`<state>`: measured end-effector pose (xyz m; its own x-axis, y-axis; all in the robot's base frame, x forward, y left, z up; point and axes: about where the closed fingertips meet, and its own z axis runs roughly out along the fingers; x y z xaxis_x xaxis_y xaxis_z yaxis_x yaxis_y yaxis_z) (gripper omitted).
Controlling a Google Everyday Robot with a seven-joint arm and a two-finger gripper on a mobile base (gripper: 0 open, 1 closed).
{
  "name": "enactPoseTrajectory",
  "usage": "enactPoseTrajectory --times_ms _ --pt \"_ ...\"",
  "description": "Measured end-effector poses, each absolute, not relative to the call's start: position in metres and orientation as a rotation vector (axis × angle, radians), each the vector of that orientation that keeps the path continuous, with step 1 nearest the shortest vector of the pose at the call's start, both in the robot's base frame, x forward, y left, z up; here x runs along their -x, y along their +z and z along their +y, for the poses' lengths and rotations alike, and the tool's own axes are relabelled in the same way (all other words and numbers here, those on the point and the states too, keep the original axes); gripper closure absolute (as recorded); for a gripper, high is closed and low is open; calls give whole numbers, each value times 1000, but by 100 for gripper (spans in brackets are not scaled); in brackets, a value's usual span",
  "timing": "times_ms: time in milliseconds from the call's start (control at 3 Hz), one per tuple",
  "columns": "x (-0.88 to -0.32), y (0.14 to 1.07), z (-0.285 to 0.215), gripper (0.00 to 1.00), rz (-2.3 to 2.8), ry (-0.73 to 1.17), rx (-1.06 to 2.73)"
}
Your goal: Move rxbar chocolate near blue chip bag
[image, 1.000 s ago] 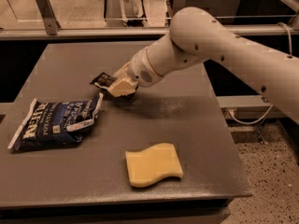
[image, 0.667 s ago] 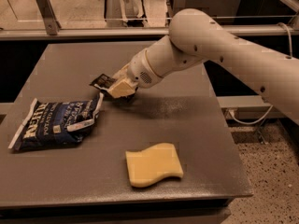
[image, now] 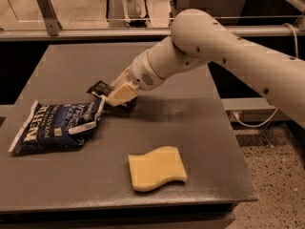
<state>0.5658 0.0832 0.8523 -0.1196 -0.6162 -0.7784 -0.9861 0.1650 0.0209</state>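
Camera view: my pincer point(image: 117, 98) is low over the tabletop point(image: 200, 128), left of centre, letting go of the rxbar chocolate point(image: 99, 88). The bar's black end sticks out far-left of the pincer, tilted. It's right at the blue chip bag point(image: 55, 125), just beside the bag's right edge; can't tell if they touch. Arm reaches in from the right, angled down, so the bar lands next to the bag and not on it. Yellow sponge point(image: 157, 168) lies near-right, well apart, not in the way. Versus a second ago: pincer has begun to open and the bar has tipped slightly, arm and bag in the same spots. Looks like placement is basically done, release under way.
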Motion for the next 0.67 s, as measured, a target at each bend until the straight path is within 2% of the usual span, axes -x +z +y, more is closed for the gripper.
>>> enactPoseTrajectory --times_ms 333,667 --pt "-565 852 85 12 1813 753 1524" --pt "-565 848 80 0 1832 771 1549"
